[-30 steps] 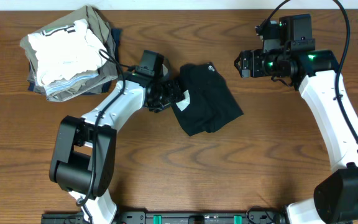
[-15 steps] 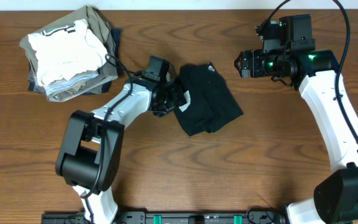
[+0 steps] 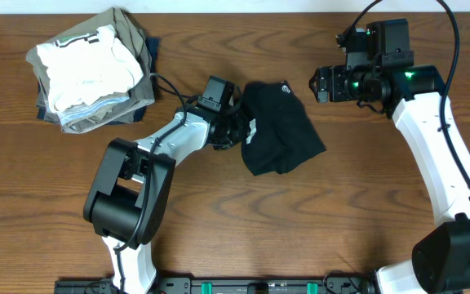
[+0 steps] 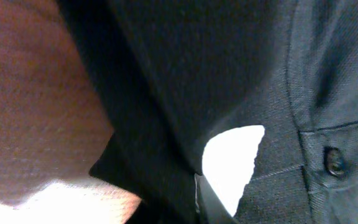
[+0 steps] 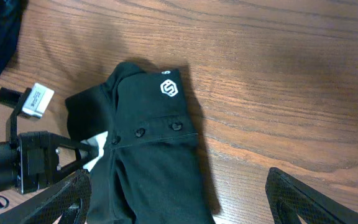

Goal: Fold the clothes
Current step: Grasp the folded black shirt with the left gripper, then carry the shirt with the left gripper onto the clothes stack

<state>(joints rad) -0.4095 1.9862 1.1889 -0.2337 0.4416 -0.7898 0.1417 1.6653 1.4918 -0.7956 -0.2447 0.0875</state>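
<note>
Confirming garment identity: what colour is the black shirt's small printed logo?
White logo on black fabric garment; right wrist view best.

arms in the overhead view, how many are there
2. The left arm reaches toward centre, left gripper shut on the black garment's left edge. The right arm is at right, right gripper open, clear of it.

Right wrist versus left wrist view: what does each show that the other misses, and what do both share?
Only the right wrist: the white logo, the left gripper closed on the black garment at its edge, and the right gripper, open. Only the left wrist: the fabric's weave, close up. Both: the garment, its white label, a button and the wooden table.
</note>
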